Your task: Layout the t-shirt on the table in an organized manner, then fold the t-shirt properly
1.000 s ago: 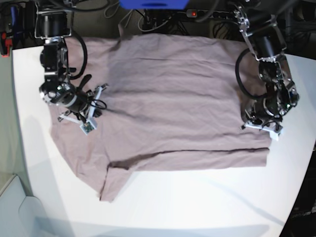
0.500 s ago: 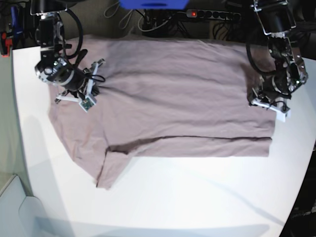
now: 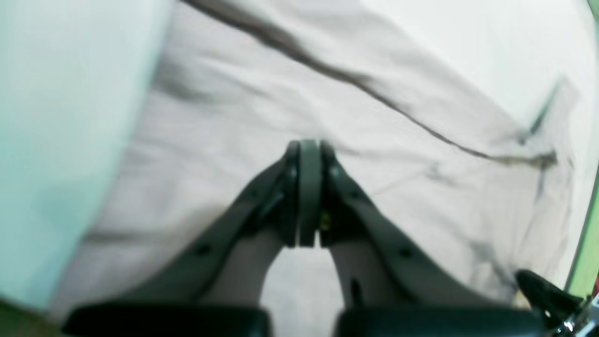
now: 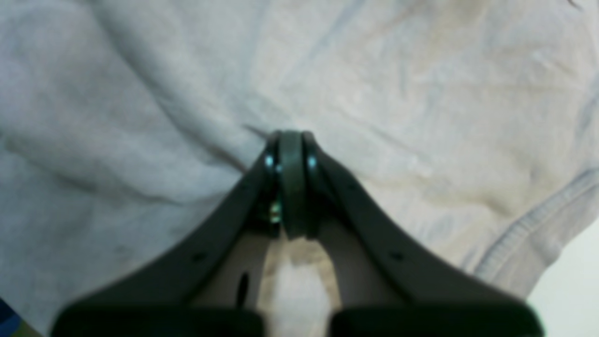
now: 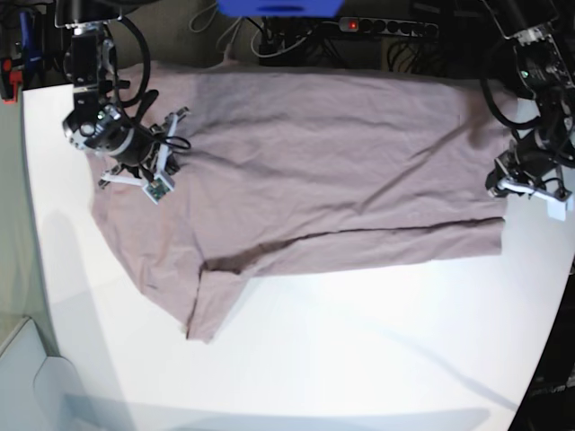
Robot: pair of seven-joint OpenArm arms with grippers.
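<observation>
White tabletop (image 5: 359, 359) fills most of the base view, with a power strip (image 5: 386, 27) and dark cables seen beyond its far edge. A dusty mauve t-shirt (image 5: 314, 180) is spread flat across the far half of the table, its long axis running side to side. A dark fold line crosses the lower part of the cloth, and one short sleeve (image 5: 211, 305) is turned out toward the near side. Wide bare table is left in front of the shirt; little room is left at its far edge. The right gripper (image 5: 166, 148) is set on the cloth at the view's left, and the left gripper (image 5: 503, 180) is above the cloth's edge on the view's right. Both arms are cut off by the top of the frame, and the jaws are too small here to be read.

From the left wrist, the left gripper (image 3: 306, 150) is seen with its jaws pressed together above the t-shirt (image 3: 398, 154), which is washed out to pale grey. A dark crease runs diagonally across the fabric. Bare table (image 3: 491, 51) is seen at upper right. The picture is blurred, and the left side is taken up by a pale, unreadable surface.

From the right wrist, the right gripper (image 4: 290, 140) is clamped on a gathered ridge of the t-shirt (image 4: 421, 140), with wrinkles radiating from the tips. A ribbed hem (image 4: 524, 243) is seen at lower right, with a sliver of table (image 4: 575, 281) beyond it. Fine detail is lost to blur.
</observation>
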